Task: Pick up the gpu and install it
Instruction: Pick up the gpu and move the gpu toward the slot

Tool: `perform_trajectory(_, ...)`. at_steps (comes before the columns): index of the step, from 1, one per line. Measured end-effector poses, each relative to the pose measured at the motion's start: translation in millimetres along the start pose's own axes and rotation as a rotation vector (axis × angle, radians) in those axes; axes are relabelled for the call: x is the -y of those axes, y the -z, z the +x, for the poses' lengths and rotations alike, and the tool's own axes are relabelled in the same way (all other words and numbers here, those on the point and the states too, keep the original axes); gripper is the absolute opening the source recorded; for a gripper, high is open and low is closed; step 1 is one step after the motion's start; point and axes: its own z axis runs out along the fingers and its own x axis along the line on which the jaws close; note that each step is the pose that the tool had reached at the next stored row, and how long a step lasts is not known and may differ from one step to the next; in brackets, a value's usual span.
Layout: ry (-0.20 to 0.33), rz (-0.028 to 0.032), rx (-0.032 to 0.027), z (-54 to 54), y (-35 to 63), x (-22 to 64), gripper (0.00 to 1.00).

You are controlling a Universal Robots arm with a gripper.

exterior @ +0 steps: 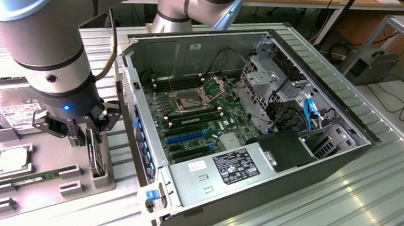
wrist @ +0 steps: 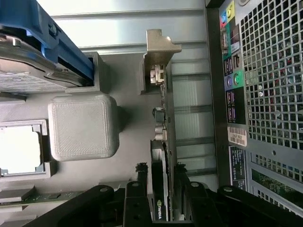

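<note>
Gpu (wrist: pixel 165 151) was black with a silver end bracket (wrist: pixel 158 45); gripper (wrist: pixel 161 170) was black. Holder tray (exterior: pixel 39 200) was plain grey, RAM stick (exterior: pixel 30 180) green, motherboard (exterior: pixel 209 111) green with blue slots (exterior: pixel 186 137). Case rear panel (wrist: pixel 274 71) showed a grey perforated grid, and the table (exterior: pixel 338 208) was ribbed silver.

Nvidia logo (wrist: pixel 160 210) was readable on the gpu (wrist: pixel 164 142) edge beside the computer case (wrist: pixel 265 94), white sticker (wrist: pixel 237 136) on the case's rear was illegible, power-supply label (exterior: pixel 235 166) inside the case likewise

The gpu (exterior: pixel 97 159), edge-on, mostly in view, between and beyond the end effector's fingers
</note>
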Motion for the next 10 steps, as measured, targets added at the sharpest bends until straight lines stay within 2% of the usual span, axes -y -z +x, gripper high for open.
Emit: perform_trajectory(10,0.0,-0.0003,0.0017,1.8,-3.2,-3.4,0.36)
